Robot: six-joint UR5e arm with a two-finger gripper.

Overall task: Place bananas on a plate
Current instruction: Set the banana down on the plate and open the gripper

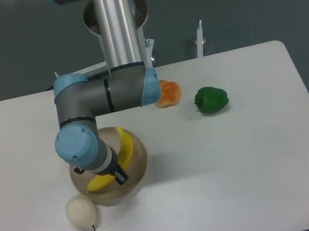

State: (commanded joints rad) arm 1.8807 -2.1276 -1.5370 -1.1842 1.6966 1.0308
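Observation:
The yellow banana (125, 148) lies curved inside the round beige-grey plate (140, 159) at the front left of the table. My gripper (119, 175) hangs from the arm's wrist right over the banana's lower half. Only a dark fingertip shows, at the banana's surface. The wrist hides the rest of the fingers, so I cannot see whether they are open or closed on the banana. The arm also hides the left part of the plate.
A small white pear-like fruit (80, 212) lies just in front of the plate's left side. An orange lumpy fruit (168, 93) and a green pepper (211, 99) lie further back to the right. The table's right edge is beyond them.

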